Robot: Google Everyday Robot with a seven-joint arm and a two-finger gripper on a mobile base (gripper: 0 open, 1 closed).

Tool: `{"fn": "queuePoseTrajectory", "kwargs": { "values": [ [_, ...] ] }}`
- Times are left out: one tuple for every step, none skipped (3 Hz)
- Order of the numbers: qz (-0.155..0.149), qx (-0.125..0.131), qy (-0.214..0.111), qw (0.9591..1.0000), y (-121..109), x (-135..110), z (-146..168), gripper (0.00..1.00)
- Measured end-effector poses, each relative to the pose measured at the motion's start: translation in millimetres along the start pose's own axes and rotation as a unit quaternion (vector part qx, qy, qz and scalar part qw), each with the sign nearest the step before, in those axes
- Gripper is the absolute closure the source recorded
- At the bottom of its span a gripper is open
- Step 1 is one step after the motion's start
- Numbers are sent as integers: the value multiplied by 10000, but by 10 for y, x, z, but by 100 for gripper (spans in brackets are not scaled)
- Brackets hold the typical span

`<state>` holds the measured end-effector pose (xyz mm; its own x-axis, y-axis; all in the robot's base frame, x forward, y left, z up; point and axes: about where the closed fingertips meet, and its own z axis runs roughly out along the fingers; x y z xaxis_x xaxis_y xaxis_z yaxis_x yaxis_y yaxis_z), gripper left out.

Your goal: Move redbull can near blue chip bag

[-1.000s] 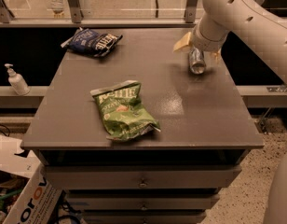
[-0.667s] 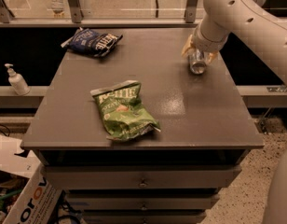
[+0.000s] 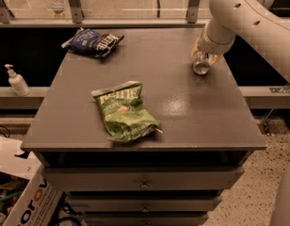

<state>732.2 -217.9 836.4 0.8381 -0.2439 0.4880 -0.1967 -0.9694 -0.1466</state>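
The redbull can (image 3: 200, 67), slim and silver, is at the table's far right, its top facing the camera. My gripper (image 3: 205, 55) comes down from the white arm at the upper right and is closing on the can, its yellowish fingertips (image 3: 197, 47) on either side of it. The blue chip bag (image 3: 92, 41), dark blue with white lettering, lies flat at the table's far left corner, well away from the can.
A green chip bag (image 3: 124, 110) lies in the middle front of the grey table (image 3: 197, 121). A soap dispenser bottle (image 3: 16, 80) stands on a ledge to the left. A cardboard box (image 3: 22, 199) sits on the floor at lower left. Drawers are under the table.
The gripper's fingers have drawn in from a wider spread around the can. The can has stayed almost in place. Both bags have not moved.
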Motion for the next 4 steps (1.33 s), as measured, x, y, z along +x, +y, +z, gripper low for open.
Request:
{"fn": "queuePoseTrajectory", "kwargs": {
  "values": [
    [9, 12, 60, 10000, -23, 25, -103, 100],
    [-28, 196, 61, 9998, -208, -8, -339, 100],
    [-148, 388, 10, 9991, -450, -154, -522, 100],
    [-428, 590, -103, 9973, -776, -433, -635, 100]
  ]
}}
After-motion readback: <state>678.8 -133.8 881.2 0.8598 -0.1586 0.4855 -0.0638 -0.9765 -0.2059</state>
